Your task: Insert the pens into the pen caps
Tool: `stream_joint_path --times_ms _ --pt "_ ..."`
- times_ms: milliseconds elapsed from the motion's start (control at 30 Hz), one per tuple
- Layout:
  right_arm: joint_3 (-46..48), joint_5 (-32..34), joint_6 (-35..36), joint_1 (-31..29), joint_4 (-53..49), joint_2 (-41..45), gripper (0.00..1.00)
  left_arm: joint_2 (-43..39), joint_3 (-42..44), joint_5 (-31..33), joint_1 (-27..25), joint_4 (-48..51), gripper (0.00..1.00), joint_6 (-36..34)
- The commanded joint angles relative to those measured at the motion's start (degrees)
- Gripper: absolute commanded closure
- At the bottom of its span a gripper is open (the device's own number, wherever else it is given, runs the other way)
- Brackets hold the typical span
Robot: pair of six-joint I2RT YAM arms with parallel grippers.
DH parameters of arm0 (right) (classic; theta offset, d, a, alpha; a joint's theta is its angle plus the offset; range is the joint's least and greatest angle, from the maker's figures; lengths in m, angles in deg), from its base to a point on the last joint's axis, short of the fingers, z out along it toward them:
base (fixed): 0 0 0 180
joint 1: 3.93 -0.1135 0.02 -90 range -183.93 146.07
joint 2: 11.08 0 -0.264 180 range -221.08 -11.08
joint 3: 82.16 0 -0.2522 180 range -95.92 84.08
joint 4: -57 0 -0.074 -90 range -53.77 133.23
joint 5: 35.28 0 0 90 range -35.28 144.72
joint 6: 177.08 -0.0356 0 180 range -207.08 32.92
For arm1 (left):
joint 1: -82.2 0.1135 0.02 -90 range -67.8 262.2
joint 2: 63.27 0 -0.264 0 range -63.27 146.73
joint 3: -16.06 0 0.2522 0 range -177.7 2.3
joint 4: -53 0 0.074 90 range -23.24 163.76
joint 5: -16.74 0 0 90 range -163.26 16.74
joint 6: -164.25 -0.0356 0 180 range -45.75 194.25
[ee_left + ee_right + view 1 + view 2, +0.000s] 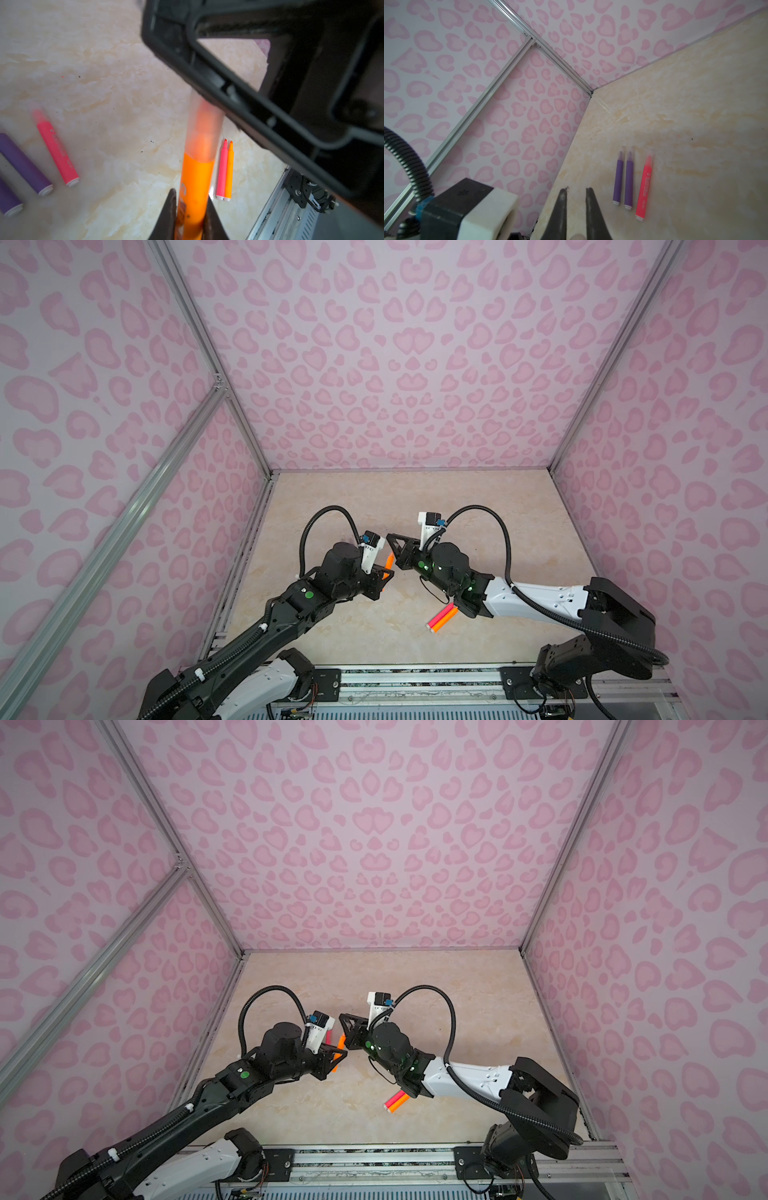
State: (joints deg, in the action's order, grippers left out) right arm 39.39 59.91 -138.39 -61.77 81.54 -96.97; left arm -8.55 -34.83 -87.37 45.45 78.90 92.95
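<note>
The left pincer (190, 195) pinches a smooth orange pen (196, 180), its tip inside a frosted clear cap (204, 128) gripped by the right pincer (576, 190) above the marbled beige surface (114, 93); capped purple pens (618, 178) lie nearby.

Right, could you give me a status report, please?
Left gripper shut on orange pen. Right gripper shut on cap, tip inside. Nothing in the way.
</note>
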Motion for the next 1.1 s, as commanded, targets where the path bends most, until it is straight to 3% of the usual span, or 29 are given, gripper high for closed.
stream_joint_path --times_ms 0,200,433,700,800,933,1067 --pt "3.0 -11.0 -1.8 -1.5 -3.4 1.2 1.0 -0.1 0.3 17.2 2.8 -18.3 0.96 8.2" --pt "4.8 -11.4 -2.2 -1.7 -0.8 2.3 1.0 -0.8 1.3 12.5 3.0 -21.0 0.96 8.4" --pt "2.4 -7.2 0.1 -1.6 -8.3 3.0 1.0 3.0 -0.6 14.1 2.9 -18.7 0.96 7.7" --pt "2.7 -2.7 4.0 3.1 -15.3 8.7 0.59 12.2 -4.1 16.0 0.3 -16.9 0.96 8.0" --pt "4.7 0.2 4.6 5.7 -17.1 11.8 0.49 17.7 -6.5 18.2 0.3 -14.0 0.96 10.5" --pt "7.3 4.7 4.7 8.1 -18.2 16.8 0.46 27.6 -13.0 21.1 0.4 -6.4 0.96 12.3" --pt "9.2 10.8 4.5 8.4 -20.5 20.2 0.52 38.2 -20.2 23.5 1.0 2.4 0.97 14.1"
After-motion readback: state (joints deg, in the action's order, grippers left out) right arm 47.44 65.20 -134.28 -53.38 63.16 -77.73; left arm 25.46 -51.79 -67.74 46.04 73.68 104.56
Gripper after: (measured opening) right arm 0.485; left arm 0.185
